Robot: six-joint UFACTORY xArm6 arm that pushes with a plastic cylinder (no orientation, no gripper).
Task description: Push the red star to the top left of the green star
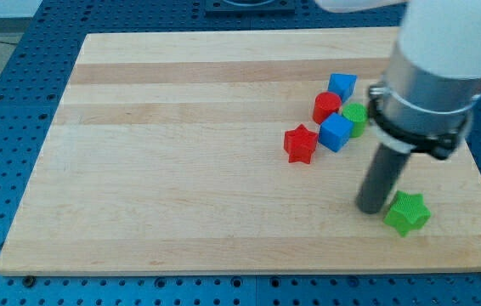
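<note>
The red star [300,144] lies right of the board's middle. The green star [407,212] lies near the board's bottom right. My tip [370,208] rests on the board just left of the green star, close to it or touching it, and below and right of the red star. The red star is up and to the left of the green star, well apart from it.
A cluster sits just right of the red star: a blue cube [336,133], a red round block [327,107], a green round block [355,117] and a blue block [342,86]. The wooden board [181,153] lies on a blue perforated table. The arm's white and grey body hangs over the board's right part.
</note>
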